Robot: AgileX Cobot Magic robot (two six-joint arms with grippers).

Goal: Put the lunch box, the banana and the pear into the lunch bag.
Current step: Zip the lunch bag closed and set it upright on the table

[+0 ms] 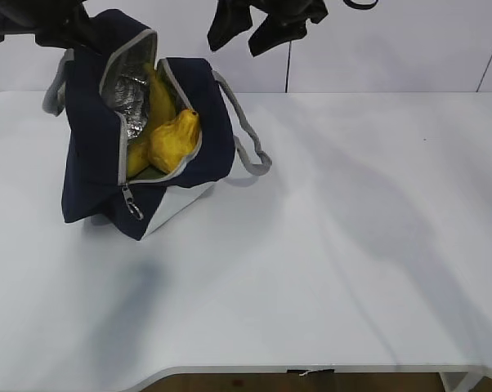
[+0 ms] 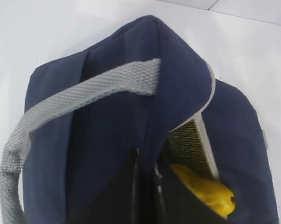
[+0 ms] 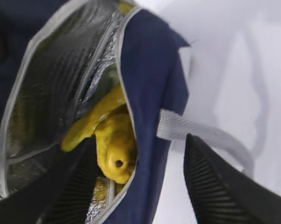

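The navy lunch bag (image 1: pixel 205 122) stands open at the table's back left, foil lining showing. Inside lean the banana (image 1: pixel 158 96) and the lumpy yellow pear (image 1: pixel 176 137). A sliver of green under the pear (image 1: pixel 152 173) looks like the lunch box lid; the rest of the box is hidden. My left gripper (image 1: pixel 87 34) is shut on the bag's navy top edge (image 2: pixel 131 126), its jaws (image 2: pixel 147 163) pinching the fabric. My right gripper (image 1: pixel 256 31) hangs open above the bag's right side, empty. In the right wrist view its fingers straddle the bag wall (image 3: pixel 152 93), with pear (image 3: pixel 115 147) and banana (image 3: pixel 91 120) just inside.
A grey strap handle (image 1: pixel 250 143) loops out on the bag's right side, another (image 2: pixel 61 100) lies over its left end. The zipper pull (image 1: pixel 132 206) hangs at the front. The white table (image 1: pixel 352 245) stretches to the right and front.
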